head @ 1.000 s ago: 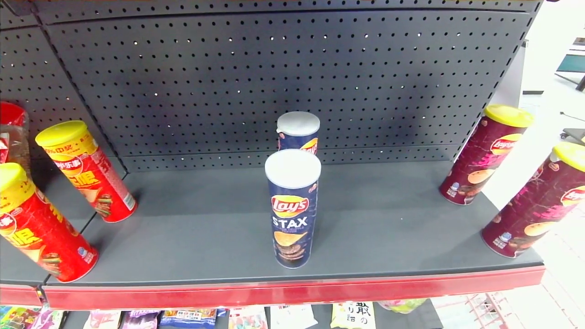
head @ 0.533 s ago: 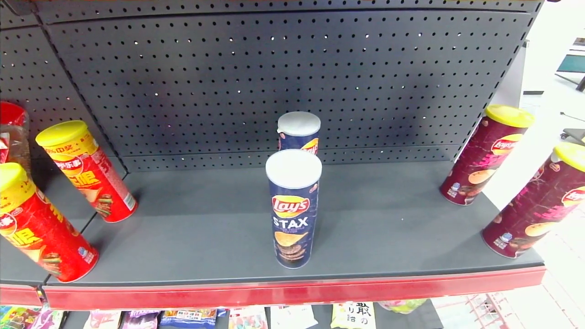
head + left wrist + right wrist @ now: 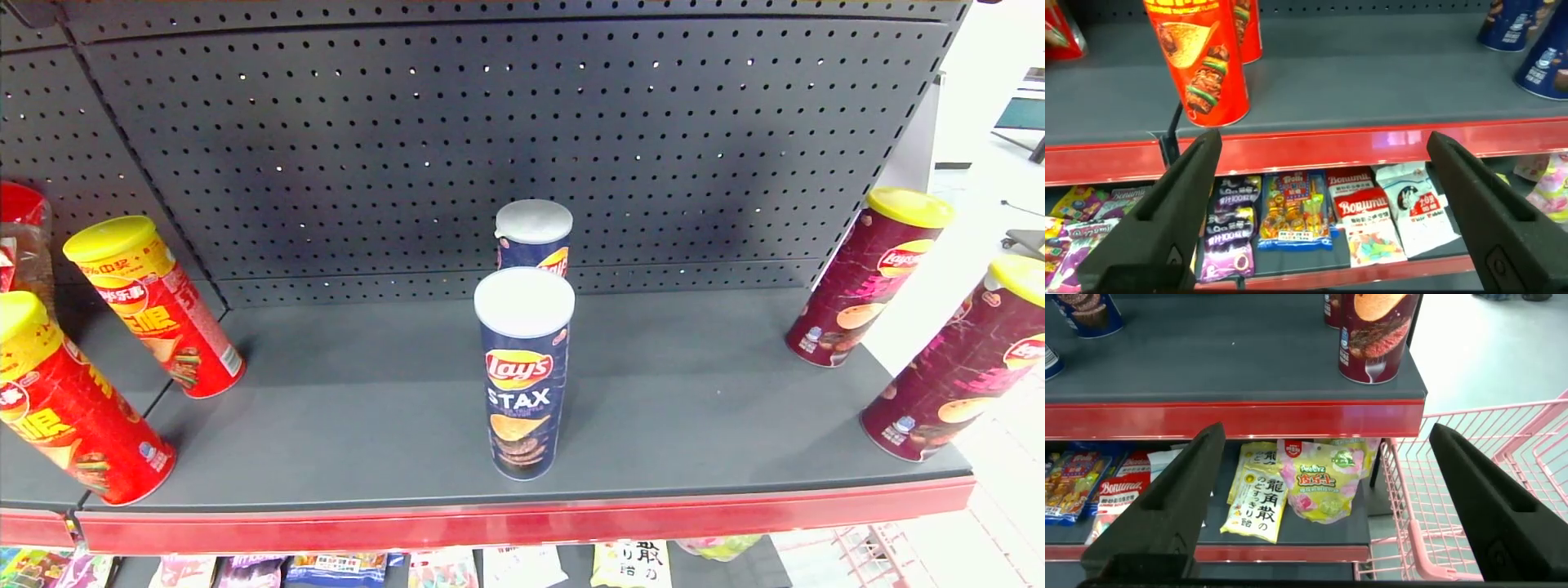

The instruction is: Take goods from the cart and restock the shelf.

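Note:
Two blue chip cans stand mid-shelf, one [image 3: 522,384] near the front and one [image 3: 535,237] behind it by the pegboard. The grey shelf [image 3: 367,408] has a red front strip. My left gripper [image 3: 1323,216] is open and holds nothing; it hangs in front of the shelf's red edge, below a red can [image 3: 1204,65]. My right gripper [image 3: 1327,510] is open and holds nothing too, level with the lower shelf, with the pink wire cart [image 3: 1486,498] beside it. A maroon can [image 3: 1372,335] stands on the shelf corner above it.
Two red cans [image 3: 151,306] stand at the shelf's left and two maroon cans [image 3: 869,278] at its right. Bare shelf lies on both sides of the blue cans. Snack packets [image 3: 1368,220] fill the lower shelf.

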You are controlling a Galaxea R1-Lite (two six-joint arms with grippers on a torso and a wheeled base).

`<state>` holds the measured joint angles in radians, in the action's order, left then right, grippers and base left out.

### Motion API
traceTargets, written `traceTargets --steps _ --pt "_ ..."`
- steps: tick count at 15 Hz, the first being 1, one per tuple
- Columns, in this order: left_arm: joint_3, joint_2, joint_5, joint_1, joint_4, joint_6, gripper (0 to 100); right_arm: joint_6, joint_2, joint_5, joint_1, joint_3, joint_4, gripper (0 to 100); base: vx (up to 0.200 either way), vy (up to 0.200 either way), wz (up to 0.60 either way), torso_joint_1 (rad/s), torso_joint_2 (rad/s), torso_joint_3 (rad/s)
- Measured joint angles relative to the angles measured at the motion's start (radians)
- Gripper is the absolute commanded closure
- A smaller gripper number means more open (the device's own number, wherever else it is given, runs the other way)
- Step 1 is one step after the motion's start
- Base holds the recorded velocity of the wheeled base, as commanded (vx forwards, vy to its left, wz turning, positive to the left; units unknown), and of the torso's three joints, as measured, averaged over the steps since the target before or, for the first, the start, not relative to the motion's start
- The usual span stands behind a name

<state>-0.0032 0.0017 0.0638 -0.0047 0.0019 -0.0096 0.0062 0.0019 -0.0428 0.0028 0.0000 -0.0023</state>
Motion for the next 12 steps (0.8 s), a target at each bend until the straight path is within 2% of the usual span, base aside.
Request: traceTargets --steps 2,5,6,10,12 --pt "-0.057 0.015 0.006 -0.005 0.002 -0.028 0 0.001 0.0 0.0 0.0 0.0 0.0 0 0.0 0.0 0.0 0.0 0.0 0.0" --pt "-0.262 0.173 0.025 -0.049 0.007 -0.1 0 0.002 0.0 0.0 0.0 0.0 0.0 0 0.0 0.0 0.0 0.0 0.0 0.0" --pt "-0.328 0.257 0.052 -0.073 0.007 -0.111 0 0.002 0.0 0.0 0.0 0.0 0.0 0 0.0 0.0 0.0 0.0 0.0 0.0" --pt "-0.479 0.613 0.181 -0.162 -0.021 -0.12 0 0.002 0.0 0.0 0.0 0.0 0.0 0 0.0 0.0 0.0 0.0 0.0 0.0" --pt "-0.524 0.774 0.237 -0.189 -0.041 -0.101 0 0.002 0.0 0.0 0.0 0.0 0.0 0 0.0 0.0 0.0 0.0 0.0 0.0"
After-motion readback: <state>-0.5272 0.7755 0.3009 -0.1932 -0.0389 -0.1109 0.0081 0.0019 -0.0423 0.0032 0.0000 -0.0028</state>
